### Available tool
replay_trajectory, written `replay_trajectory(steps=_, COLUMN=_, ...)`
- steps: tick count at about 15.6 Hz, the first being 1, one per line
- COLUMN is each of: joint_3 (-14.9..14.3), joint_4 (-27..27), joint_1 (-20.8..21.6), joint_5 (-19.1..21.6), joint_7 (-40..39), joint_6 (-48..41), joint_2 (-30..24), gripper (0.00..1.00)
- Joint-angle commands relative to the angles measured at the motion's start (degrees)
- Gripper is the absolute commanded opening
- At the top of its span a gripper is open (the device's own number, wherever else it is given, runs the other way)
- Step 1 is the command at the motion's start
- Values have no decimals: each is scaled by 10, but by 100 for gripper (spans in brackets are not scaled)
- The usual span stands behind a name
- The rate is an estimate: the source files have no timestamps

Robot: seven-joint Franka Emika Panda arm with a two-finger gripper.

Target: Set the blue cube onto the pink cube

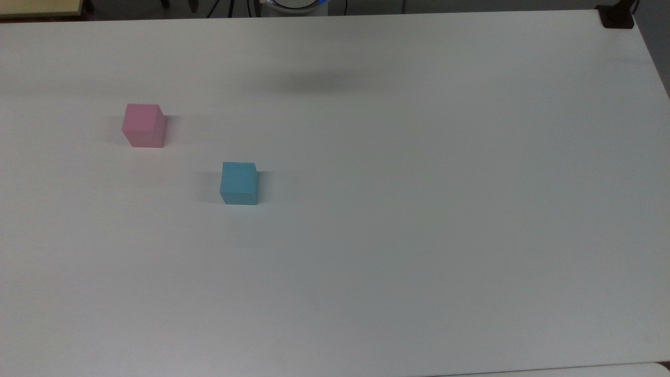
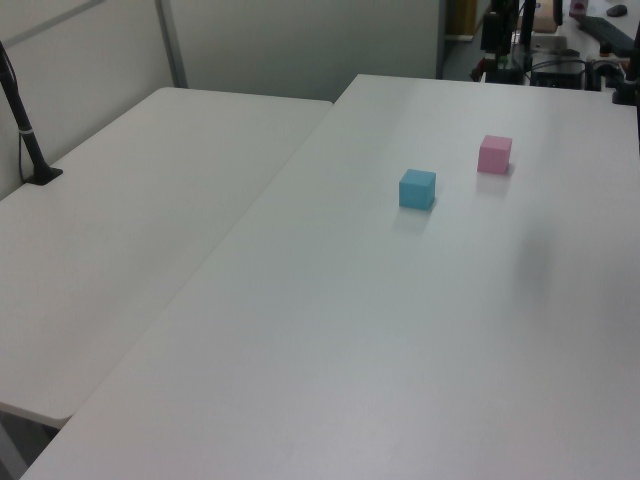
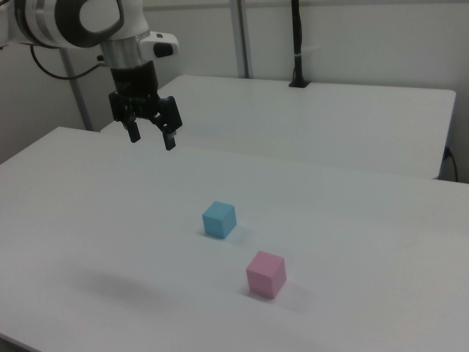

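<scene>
The blue cube (image 1: 239,183) rests on the white table (image 1: 419,209), and the pink cube (image 1: 143,125) sits apart from it, up and to the top view's left. Both also stand in the left view, blue cube (image 2: 417,189) and pink cube (image 2: 494,154), and in the right view, blue cube (image 3: 219,218) and pink cube (image 3: 265,273). My gripper (image 3: 152,138) hangs high above the table in the right view, up and to the right view's left of the blue cube. It is open, with nothing between its fingers.
A second white table (image 2: 130,230) adjoins the first on the left view's left. A black post (image 2: 25,130) stands on it. A black clamp (image 1: 616,17) sits at the top view's far right corner. The arm's base (image 1: 296,4) lies at the table's far edge.
</scene>
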Motion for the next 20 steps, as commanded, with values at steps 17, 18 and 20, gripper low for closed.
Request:
replay_trajectory(steps=17, joint_3=11, joint_4=-13, joint_1=5, joint_5=-1, joint_7=-14, joint_6=-8, joint_2=2, gripper=100)
replay_trajectory(steps=18, joint_3=11, joint_4=-13, joint_1=5, joint_5=-1, joint_7=-14, joint_6=-7, joint_2=3, gripper=100)
replay_trajectory(steps=20, joint_3=11, joint_4=-13, joint_1=4, joint_5=2, joint_7=-14, joint_6=-8, joint_2=2, gripper=100)
